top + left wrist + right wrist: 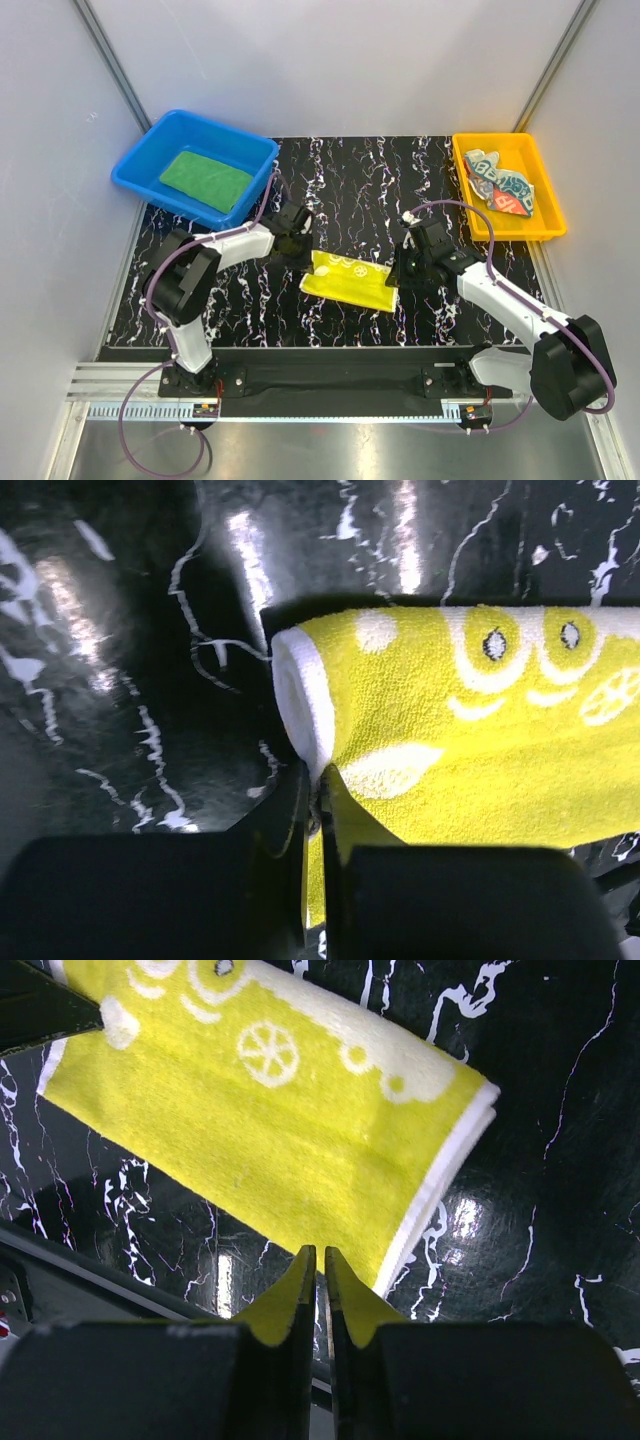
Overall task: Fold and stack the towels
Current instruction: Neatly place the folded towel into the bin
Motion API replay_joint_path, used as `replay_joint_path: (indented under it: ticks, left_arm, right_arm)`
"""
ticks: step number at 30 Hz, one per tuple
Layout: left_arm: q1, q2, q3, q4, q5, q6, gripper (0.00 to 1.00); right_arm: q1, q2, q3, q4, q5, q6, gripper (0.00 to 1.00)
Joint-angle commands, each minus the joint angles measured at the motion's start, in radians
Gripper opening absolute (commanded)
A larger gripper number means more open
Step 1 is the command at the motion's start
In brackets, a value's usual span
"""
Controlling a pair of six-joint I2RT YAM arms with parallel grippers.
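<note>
The yellow towel with pale print is folded into a strip at the middle of the table, lying flat between my two grippers. My left gripper is shut on its left end; the white rolled fold runs down into the closed jaws of the left gripper. My right gripper is at the towel's right end, its jaws shut above the yellow towel, not touching it. The green towel lies in the blue bin. The striped towel lies crumpled in the yellow bin.
The blue bin stands at the back left and the yellow bin at the back right, both partly on the black marbled mat. A black rail runs along the near edge between the arm bases.
</note>
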Motion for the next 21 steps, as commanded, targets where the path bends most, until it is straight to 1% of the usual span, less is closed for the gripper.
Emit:
replay_joint_path:
  ticks: [1, 5, 6, 8, 9, 11, 12, 15, 17, 18, 21]
  left_arm:
    - [-0.023, 0.059, 0.018, -0.065, -0.043, 0.027, 0.00]
    - [-0.023, 0.036, 0.084, -0.139, -0.082, 0.071, 0.00]
    - [-0.021, 0.027, 0.117, -0.177, -0.126, 0.098, 0.00]
    - [-0.021, -0.002, 0.146, -0.214, -0.163, 0.129, 0.00]
    - [-0.021, -0.011, 0.160, -0.234, -0.231, 0.143, 0.00]
    - [-0.020, -0.031, 0.199, -0.286, -0.290, 0.189, 0.00]
    - [-0.020, -0.050, 0.208, -0.301, -0.348, 0.204, 0.00]
    - [-0.014, -0.080, 0.246, -0.343, -0.451, 0.267, 0.00]
    - [-0.006, -0.087, 0.277, -0.370, -0.494, 0.321, 0.00]
    - [-0.003, -0.091, 0.286, -0.376, -0.551, 0.338, 0.00]
    - [0.023, -0.087, 0.331, -0.401, -0.643, 0.395, 0.00]
  right_arm:
    - [0.000, -0.001, 0.034, 0.014, 0.016, -0.014, 0.14]
    - [0.000, 0.001, 0.043, 0.011, 0.016, -0.017, 0.14]
    - [0.000, 0.001, 0.044, 0.012, 0.016, -0.017, 0.14]
    - [0.000, 0.001, 0.049, 0.014, 0.016, -0.015, 0.14]
    - [0.000, 0.004, 0.050, 0.015, 0.016, -0.015, 0.14]
    - [0.000, 0.005, 0.055, 0.014, 0.016, -0.018, 0.14]
    - [0.000, 0.007, 0.060, 0.015, 0.015, -0.020, 0.14]
    - [0.000, 0.011, 0.069, 0.014, 0.013, -0.024, 0.14]
    - [0.000, 0.015, 0.073, 0.018, 0.013, -0.028, 0.14]
    - [0.000, 0.019, 0.078, 0.020, 0.015, -0.031, 0.14]
    - [-0.002, 0.030, 0.092, 0.020, 0.009, -0.041, 0.14]
